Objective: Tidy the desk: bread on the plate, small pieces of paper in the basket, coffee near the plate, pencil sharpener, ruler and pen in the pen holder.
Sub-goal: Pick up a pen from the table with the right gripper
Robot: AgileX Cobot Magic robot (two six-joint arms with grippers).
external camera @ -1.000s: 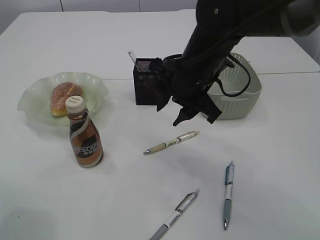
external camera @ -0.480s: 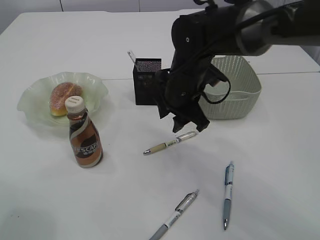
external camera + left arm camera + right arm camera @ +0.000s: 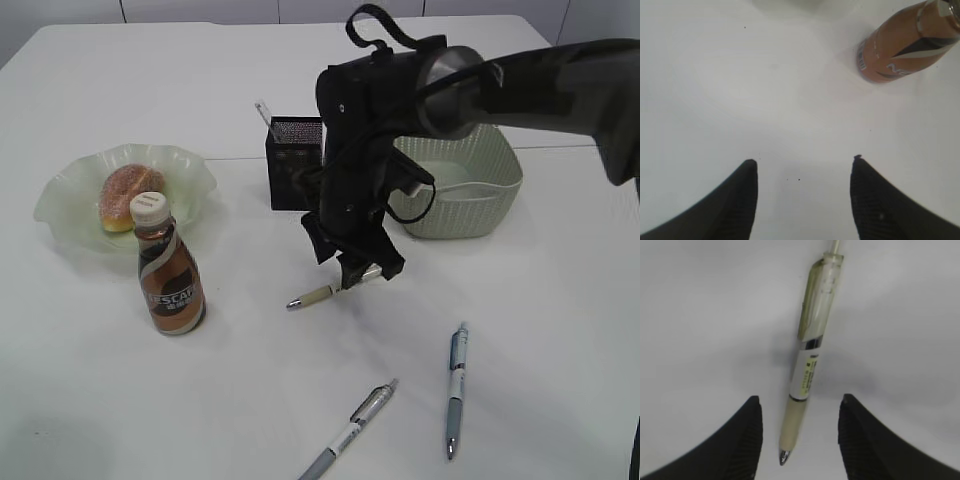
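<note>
Staged lab-style tabletop, plain white desk [image 3: 90,400], seam across it, robot arm [image 3: 520,80] overhead

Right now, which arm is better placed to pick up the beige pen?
Right. The right gripper hangs open directly over the beige pen, fingers straddling it. The left gripper faces bare desk near the coffee bottle.

Right claw [image 3: 796,440] straddles beige pen [image 3: 807,370], jaws apart, bare counter [image 3: 250,400] both sides. Pen holder [image 3: 293,165] at 11 o'clock from pen, basket [image 3: 470,190] at 2, both near. Coffee [image 3: 170,270] at 9, well apart. Two more pens [image 3: 455,385] at 5 and 6; open lane between.
</note>
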